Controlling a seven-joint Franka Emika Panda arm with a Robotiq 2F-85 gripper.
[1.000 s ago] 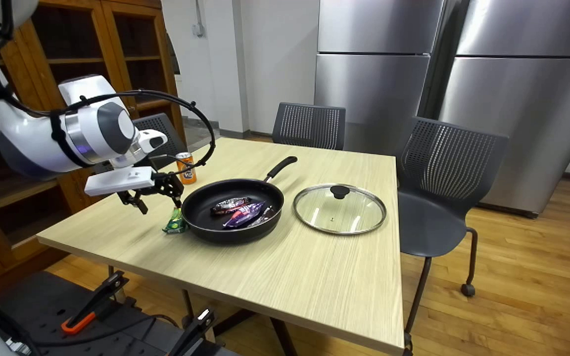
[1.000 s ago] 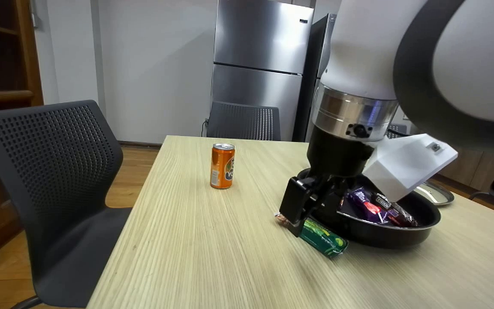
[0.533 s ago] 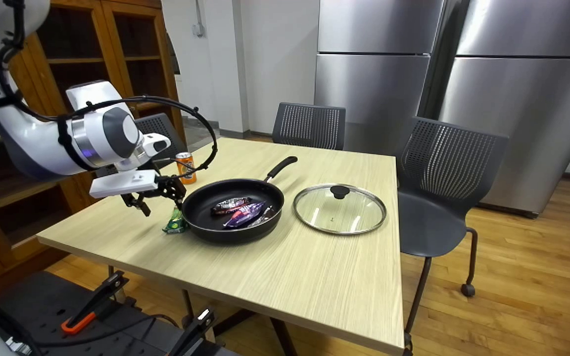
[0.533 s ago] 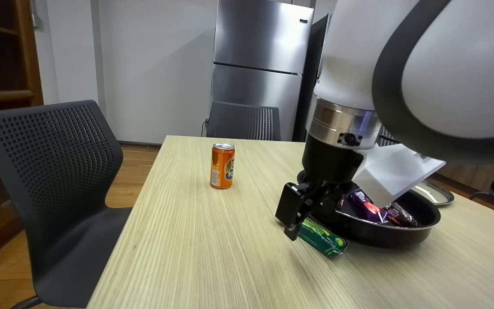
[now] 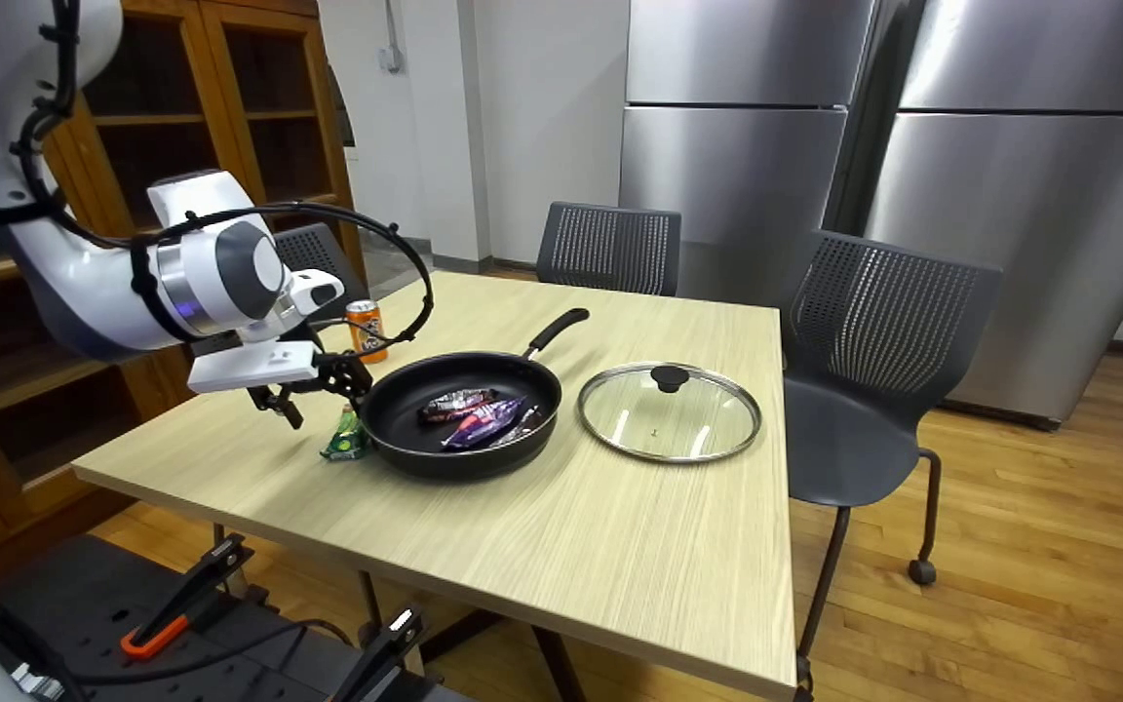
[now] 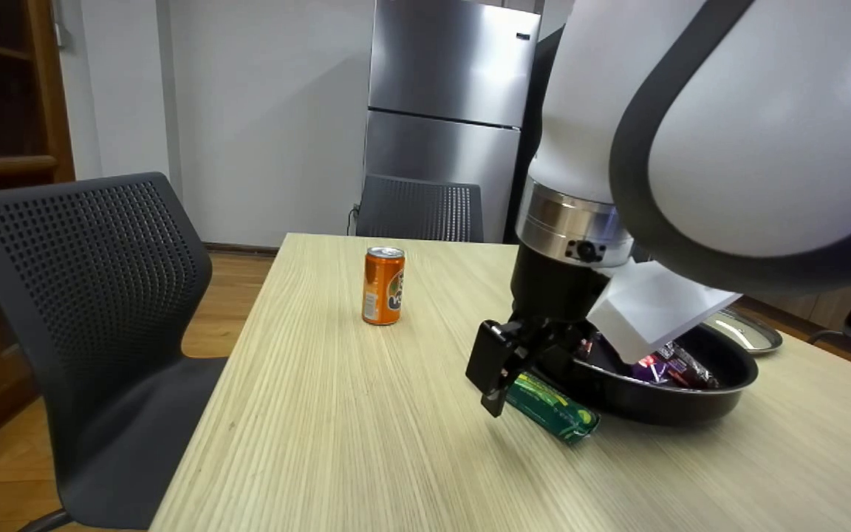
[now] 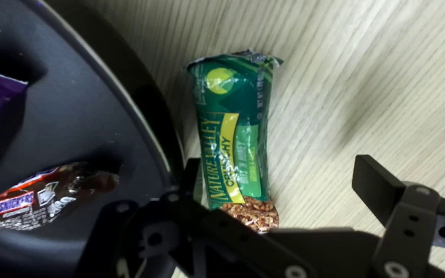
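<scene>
1. The green bar (image 7: 234, 146) lies on the desk (image 7: 400, 96) just beside the pan (image 7: 87, 116), long axis nearly top-to-bottom in your wrist view, granola-printed end lowest.
2. Your gripper (image 7: 278, 173) is spread wide, grasping nothing.
3. Since a second ago it has moved left in an exterior view, hiding the far end of the bar (image 6: 555, 410).
4. The pan's wall crowds one side, contact with your gripper unclear; opposite, desk surface stretches away.

In an exterior view, the gripper (image 5: 326, 411), left of the frame's centre, shifts right and slightly lower; the pan (image 5: 464, 466) edges barely rightward.
</scene>
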